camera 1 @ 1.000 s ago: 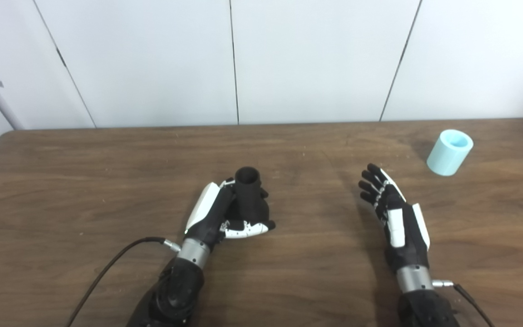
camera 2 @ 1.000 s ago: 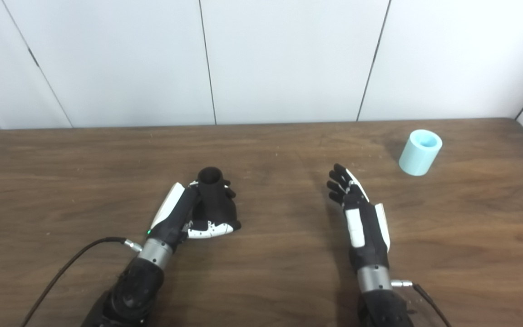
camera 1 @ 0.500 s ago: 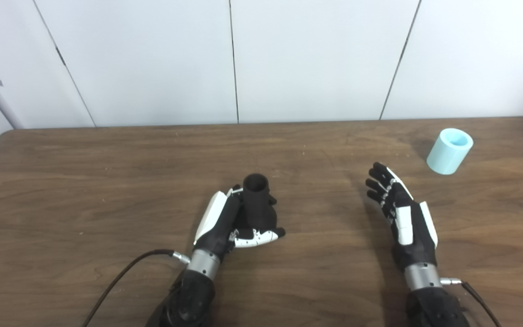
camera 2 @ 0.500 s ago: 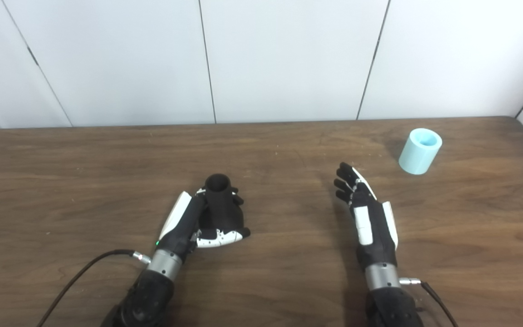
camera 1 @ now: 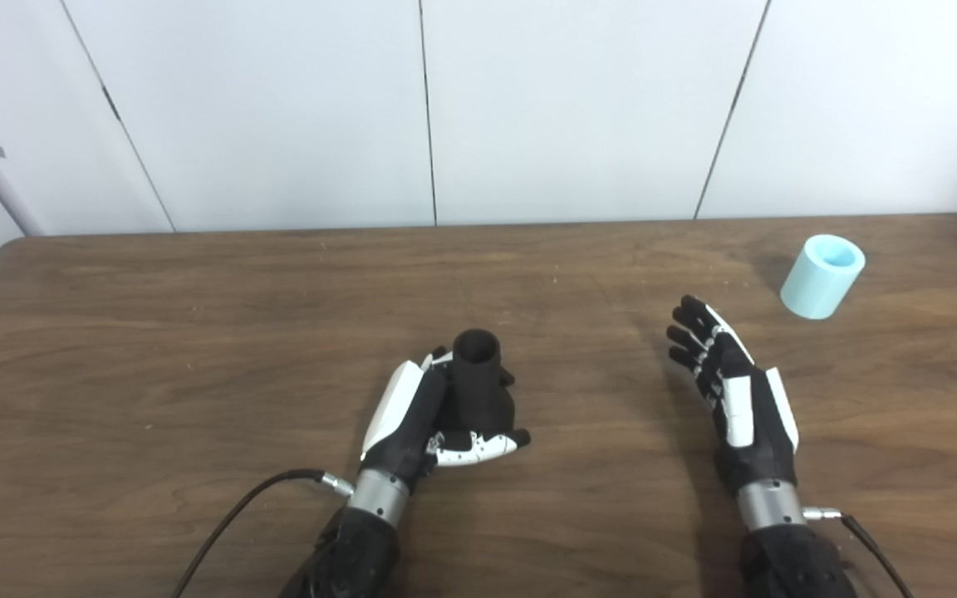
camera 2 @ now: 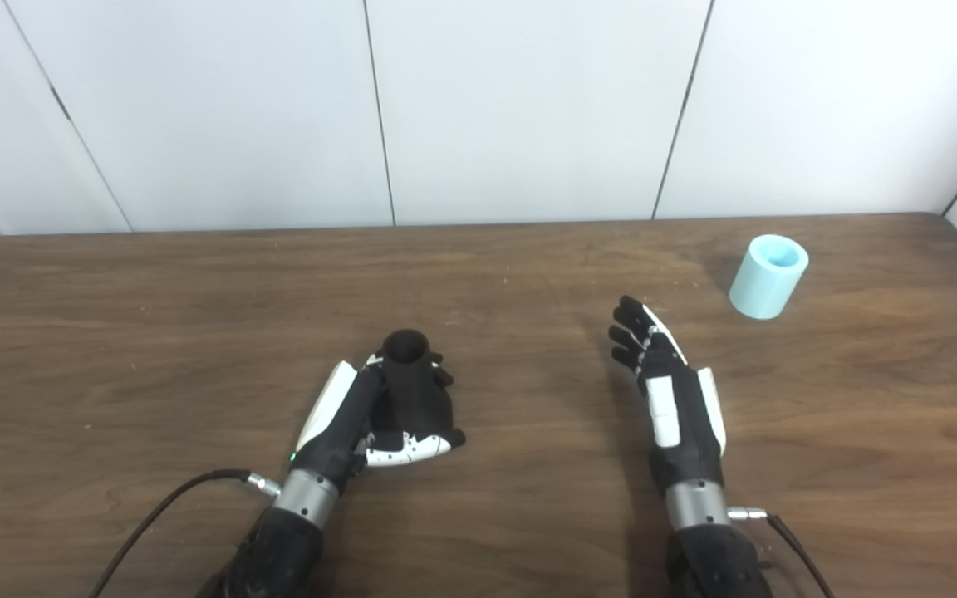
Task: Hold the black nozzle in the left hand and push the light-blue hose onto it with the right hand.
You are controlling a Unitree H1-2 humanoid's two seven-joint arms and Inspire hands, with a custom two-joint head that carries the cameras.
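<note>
Left eye view has the brown wooden table [camera 1: 154, 332] filling most of the shot, white panel walls behind, loads of bare wood between and around the arms. Left hand [camera 1: 437, 411] sits near the middle, wrapped around the black nozzle [camera 1: 478, 378], which stands upright with its open end up, thumb across the base. Right hand [camera 1: 736, 390] is edge-on, fingers spread and straight, holding nothing. Light-blue hose [camera 1: 822, 276] stands alone near the far right edge, well apart from both hands.
</note>
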